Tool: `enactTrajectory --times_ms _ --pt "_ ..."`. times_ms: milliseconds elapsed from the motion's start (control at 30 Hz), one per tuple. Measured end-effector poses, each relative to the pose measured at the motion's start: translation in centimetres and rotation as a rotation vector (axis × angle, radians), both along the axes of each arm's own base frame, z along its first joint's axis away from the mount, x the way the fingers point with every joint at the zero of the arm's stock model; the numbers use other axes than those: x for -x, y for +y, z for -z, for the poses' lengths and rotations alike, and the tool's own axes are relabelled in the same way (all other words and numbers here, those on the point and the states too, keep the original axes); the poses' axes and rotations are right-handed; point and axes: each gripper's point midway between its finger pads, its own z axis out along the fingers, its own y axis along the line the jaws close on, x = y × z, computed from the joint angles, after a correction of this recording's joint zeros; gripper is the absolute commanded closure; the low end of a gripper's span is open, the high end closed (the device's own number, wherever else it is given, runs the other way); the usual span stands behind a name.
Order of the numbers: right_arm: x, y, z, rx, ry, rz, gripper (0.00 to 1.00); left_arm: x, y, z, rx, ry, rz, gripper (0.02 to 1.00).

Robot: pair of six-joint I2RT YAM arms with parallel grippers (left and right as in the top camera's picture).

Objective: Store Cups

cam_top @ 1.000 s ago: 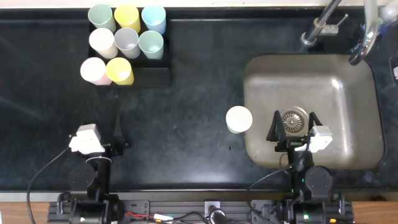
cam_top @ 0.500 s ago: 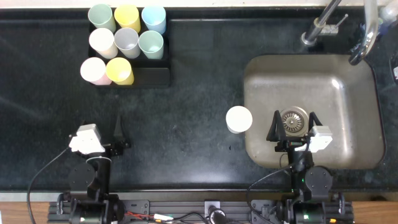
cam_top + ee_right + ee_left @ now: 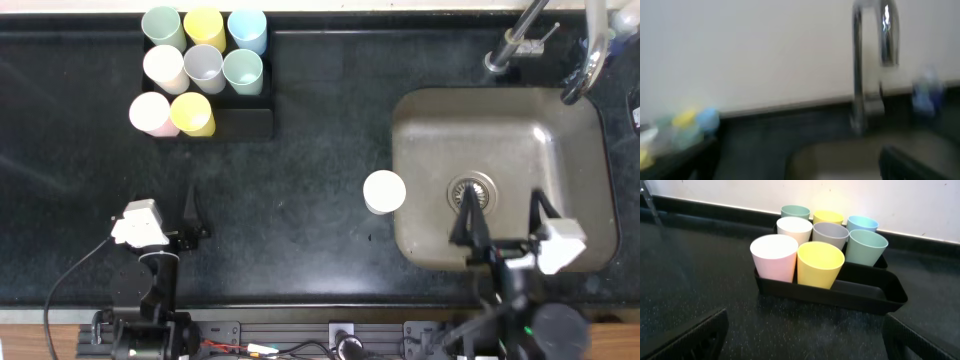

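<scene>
White cup (image 3: 384, 192) stands alone on the desk (image 3: 300, 200), just beside the left rim of the sink (image 3: 520, 140) and well apart from the tray (image 3: 250, 122); whether its mouth faces up or down I cannot tell. The tray holds eight cups, with one slot free next to the front yellow cup (image 3: 192, 114). The right gripper (image 3: 503, 212) hovers over the sink basin near the cup, its jaws spread apart and holding nothing. It looks best placed for the pick. It should swing toward the cup, straddle the wall squarely, close gently so the light cup does not skid or tip, then lift well clear before crossing the desk. The left gripper (image 3: 805, 325) rests facing the tray, jaws wide and empty. It should keep out of the carrying path.
</scene>
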Motion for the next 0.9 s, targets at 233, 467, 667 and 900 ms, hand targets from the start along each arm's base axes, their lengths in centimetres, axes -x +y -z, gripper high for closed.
enactTrajectory --times_ms 233,467,667,900 --pt "-1.6 0.3 -1.1 -0.003 0.419 -0.015 0.005 0.0 -0.1 -0.1 -0.002 -0.004 0.003 0.018" --pt "-4.8 3.0 7.1 0.147 1.112 -0.177 0.003 0.0 -0.1 0.0 -0.002 -0.004 0.004 0.018" --pt "-4.9 7.0 12.7 0.416 1.347 -0.475 0.023 0.0 -0.1 -0.1 -0.002 -0.005 0.003 0.018" --pt "-6.2 7.7 16.1 0.499 1.428 -0.566 0.005 0.0 -0.1 -0.1 -0.002 -0.005 0.004 0.018"
